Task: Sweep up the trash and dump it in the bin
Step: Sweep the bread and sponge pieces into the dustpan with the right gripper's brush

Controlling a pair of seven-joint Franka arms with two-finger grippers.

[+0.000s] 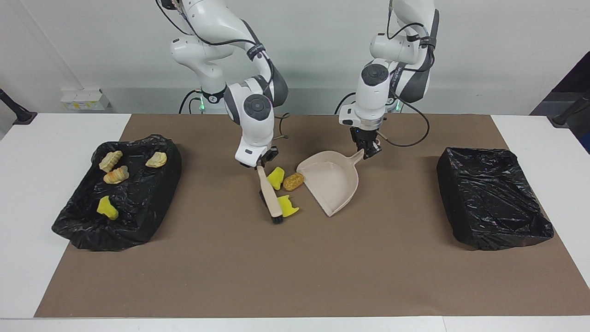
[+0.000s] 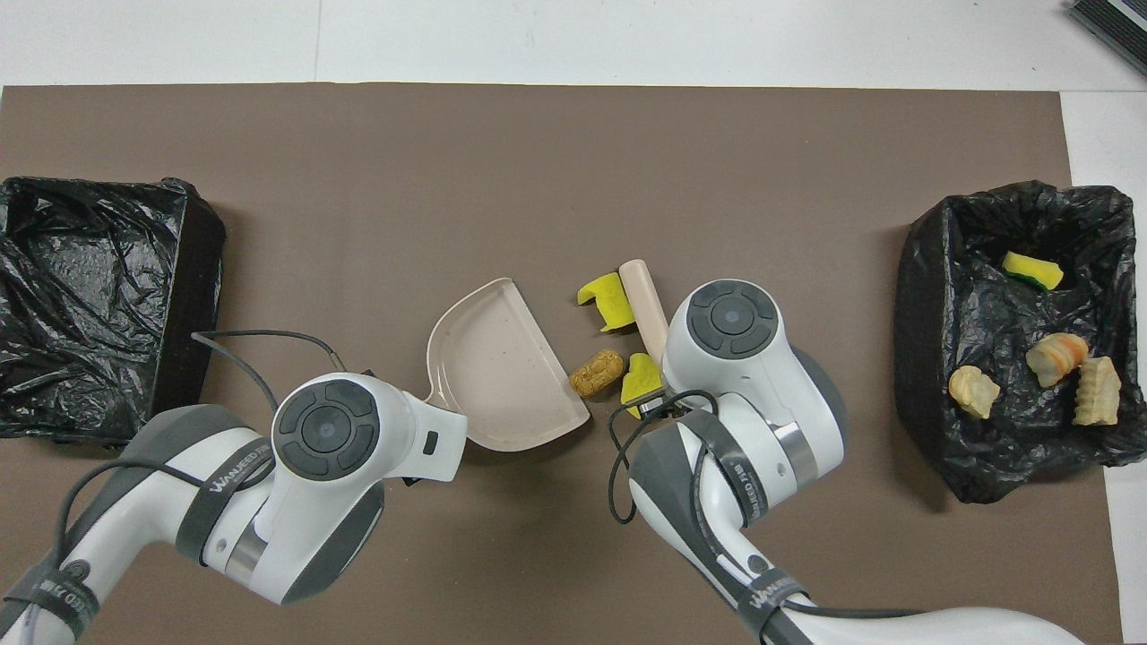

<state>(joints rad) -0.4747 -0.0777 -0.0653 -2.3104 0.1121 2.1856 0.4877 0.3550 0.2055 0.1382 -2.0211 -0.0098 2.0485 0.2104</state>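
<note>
Trash is what this whole setup turns on, and three loose scraps of it lie bunched at the middle of the brown mat (image 1: 295, 276) that covers the table (image 1: 41, 193). A yellow sponge piece (image 1: 276, 177) and a tan chunk (image 1: 293, 181) sit side by side just at the open lip of the beige dustpan (image 1: 331, 182), while a notched yellow scrap (image 1: 289, 207) lies farther from the robots, touching the brush (image 1: 269, 198) near its dark bristle end.

The right hand (image 1: 261, 162) is pinching the top of the brush handle, so the brush slants down with its bristles on the mat, on the side of the scraps away from the pan. That placement makes sense to me: a push toward the left arm's end of the table would drive the scraps into the pan's mouth. The left hand (image 1: 368, 150) is pressed together on the dustpan's handle and holds the pan low, its lip turned toward the brush, apparently to catch whatever arrives.

A black-lined bin (image 1: 117, 193) at the right arm's end of the table already has several scraps in it, tan chunks and a yellow piece. Another black-lined bin (image 1: 493, 198) at the left arm's end shows nothing inside. I judge the sweep to be under way, with dumping not yet begun.
</note>
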